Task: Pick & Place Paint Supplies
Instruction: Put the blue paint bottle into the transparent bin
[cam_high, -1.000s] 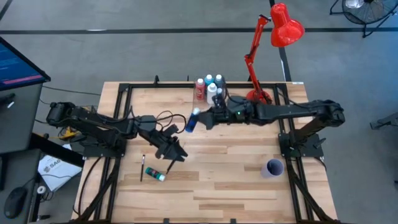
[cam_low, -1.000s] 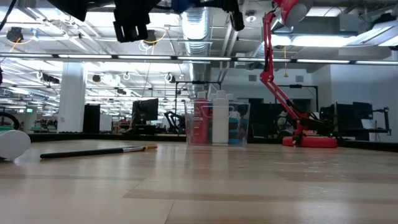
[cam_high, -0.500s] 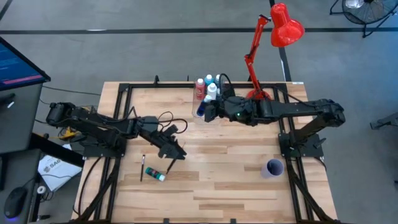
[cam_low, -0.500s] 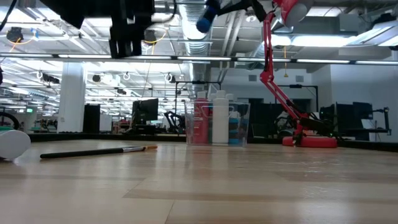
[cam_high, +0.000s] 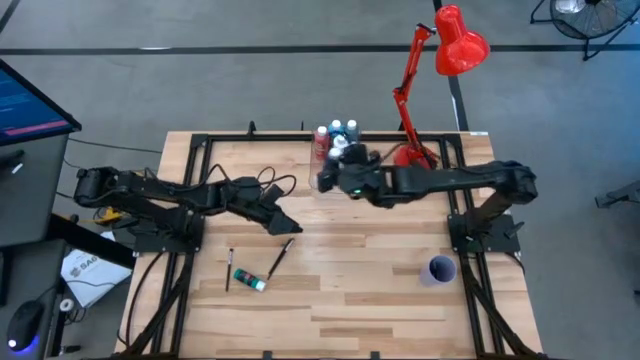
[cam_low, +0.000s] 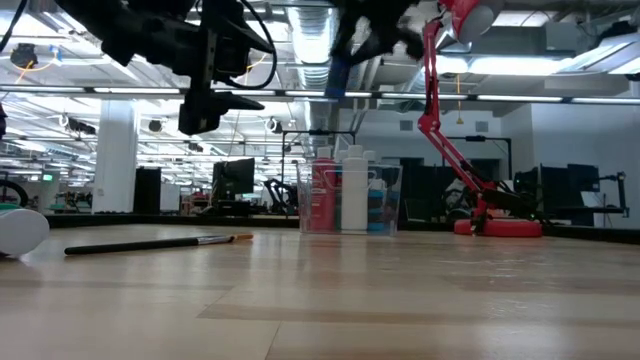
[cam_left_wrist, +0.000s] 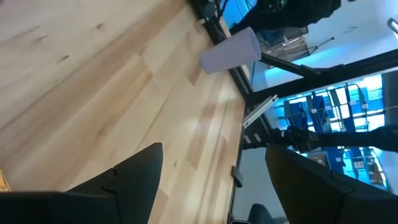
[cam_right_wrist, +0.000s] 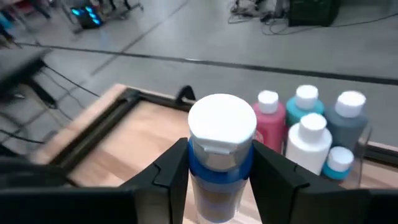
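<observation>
The right gripper was clamped on a blue bottle, held upright, cap up, in the air just beside the clear box, likely so it could drop in among the bottles already standing there: pink-red, white, grey and smaller blue-green ones. Those crowded the box, leaving little room. The left gripper hung with its fingers spread and empty, well away from the box. Farther off lay two paintbrushes and a small tube; the purple cup stood well apart.
</observation>
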